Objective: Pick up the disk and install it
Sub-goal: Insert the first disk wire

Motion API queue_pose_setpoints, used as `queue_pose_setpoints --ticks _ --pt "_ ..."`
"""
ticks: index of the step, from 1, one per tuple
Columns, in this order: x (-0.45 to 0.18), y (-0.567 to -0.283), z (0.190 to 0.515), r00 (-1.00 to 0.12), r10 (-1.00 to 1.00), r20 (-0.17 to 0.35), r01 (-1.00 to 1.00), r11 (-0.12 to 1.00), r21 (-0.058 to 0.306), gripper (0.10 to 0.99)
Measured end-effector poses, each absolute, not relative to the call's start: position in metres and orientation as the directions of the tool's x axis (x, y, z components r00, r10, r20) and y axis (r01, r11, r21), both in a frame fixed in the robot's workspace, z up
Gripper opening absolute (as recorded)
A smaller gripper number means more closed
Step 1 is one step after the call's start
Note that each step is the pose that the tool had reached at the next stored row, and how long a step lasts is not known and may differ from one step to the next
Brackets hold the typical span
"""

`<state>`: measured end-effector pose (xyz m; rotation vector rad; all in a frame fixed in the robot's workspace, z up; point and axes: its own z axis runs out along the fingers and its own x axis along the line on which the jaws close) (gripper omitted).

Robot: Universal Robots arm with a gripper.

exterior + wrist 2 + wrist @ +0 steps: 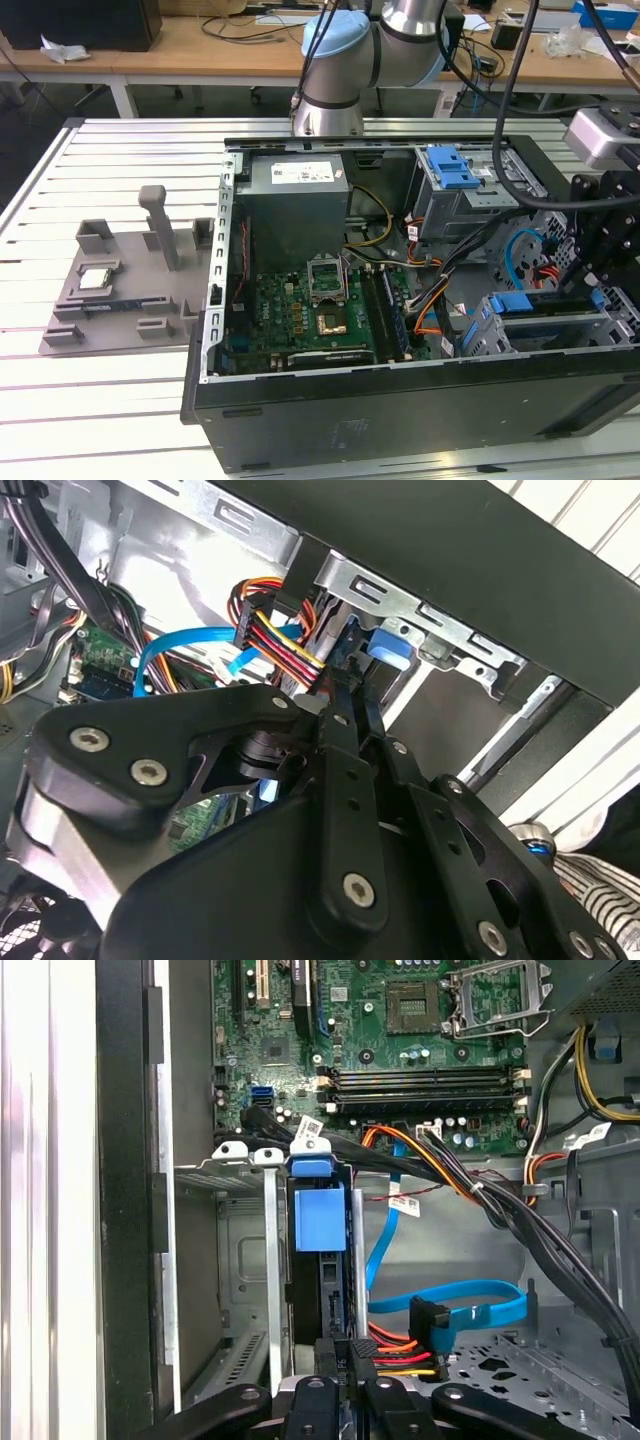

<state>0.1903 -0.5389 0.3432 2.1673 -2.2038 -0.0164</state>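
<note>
Open computer case point(400, 420) on slatted table point(100, 420); green motherboard point(300, 310) inside; grey fixture tray point(70, 320) beside it.

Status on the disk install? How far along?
Done: pick-up looks complete. The disk stands on edge inside a slot of the drive cage, with its blue carrier showing. In hand: the hand is right at the disk's near edge, beside the cable bundle. Left: these views cannot confirm that the disk is fully seated or latched.

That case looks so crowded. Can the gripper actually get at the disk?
Probably yes: the gripper sits right at the end of the disk in the drive cage, and the cables run beside it, not across.
</note>
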Motion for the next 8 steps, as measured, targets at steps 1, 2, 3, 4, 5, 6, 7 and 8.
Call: queue_pose_setpoints --ticks 1,2,3,4,5,6,7,8 --pt "0.19 -0.5389 0.343 -0.016 -1.0 0.027 -0.999 0.017 0.043 0.169" --pt "0.1897 -0.5389 0.3428 -0.016 -1.0 0.026 -0.999 0.017 0.043 0.169" --pt "0.1895 -0.5389 0.3424 -0.016 -1.0 0.024 -0.999 0.017 0.043 0.169" --pt "0.1893 -0.5389 0.3416 -0.016 -1.0 0.022 -0.999 0.017 0.043 0.169" --pt "0.1893 -0.5389 0.3411 -0.016 -1.0 0.021 -0.999 0.017 0.043 0.169" --pt "0.1892 -0.5391 0.3406 -0.016 -1.0 0.021 -0.999 0.017 0.043 0.169" --pt "0.1892 -0.5395 0.34 -0.016 -1.0 0.02 -0.999 0.017 0.043 0.169" --pt "0.1892 -0.5398 0.3395 -0.016 -1.0 0.02 -0.999 0.017 0.043 0.169"
